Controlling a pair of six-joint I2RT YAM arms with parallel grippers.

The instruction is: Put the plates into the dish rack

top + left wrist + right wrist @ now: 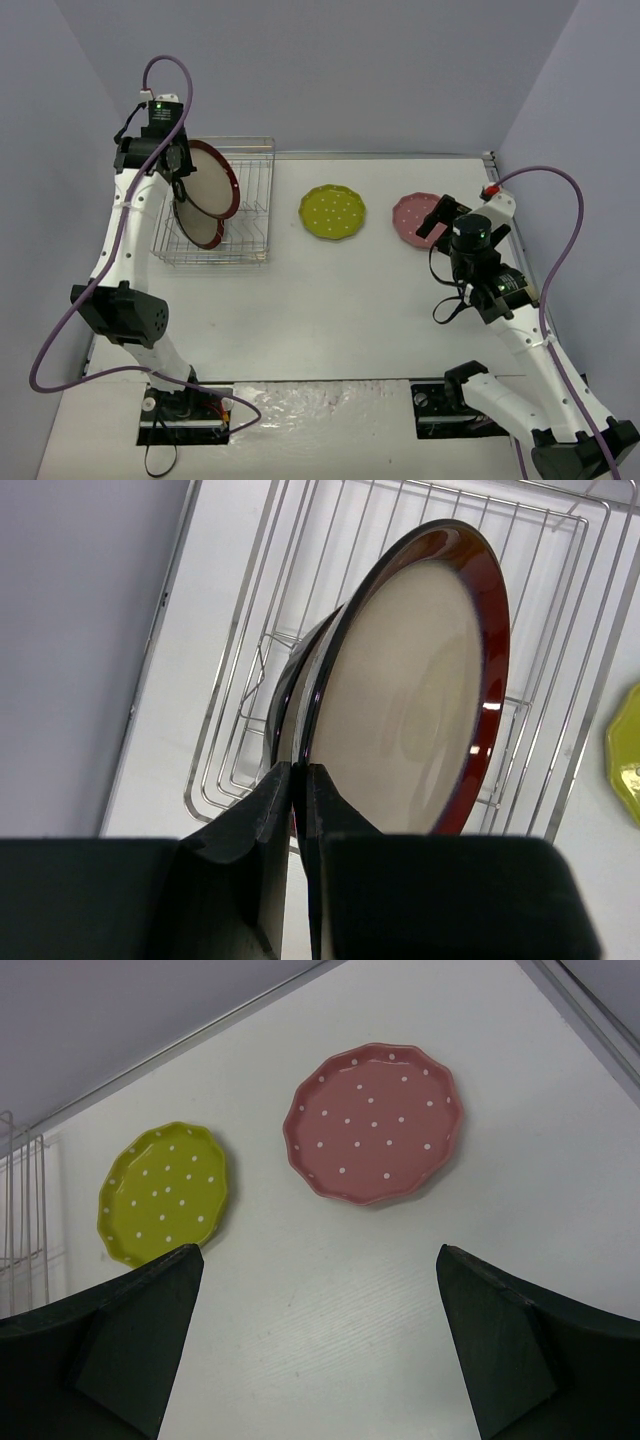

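while i watch from the overhead camera, my left claw (178,165) is up at the far left of the table (350,310), over the dish rack (255,205). its two fingers are pinched tight on the rim of a large red-rimmed plate (410,690); the wrist camera shows the plate's edge clamped between the pads with no gap to spare. that plate stands on edge and tilted over the rack's wires, with its beige face turned toward the right side of the table. i cannot tell whether its lower edge touches the tines. a second red-rimmed plate (200,228) leans in the rack just beside it, on the side nearer the arm bases. from the wrist view only a sliver of its dark rim shows past the held one.

my right claw (318,1255) is spread as wide as it goes and has nothing in it. it hovers above the right side of the table, close to the pink dotted plate (372,1125), which lies flat just ahead of the fingers. the yellow-green dotted plate (165,1192) lies flat too, between the pink one and the rack, apart from both.
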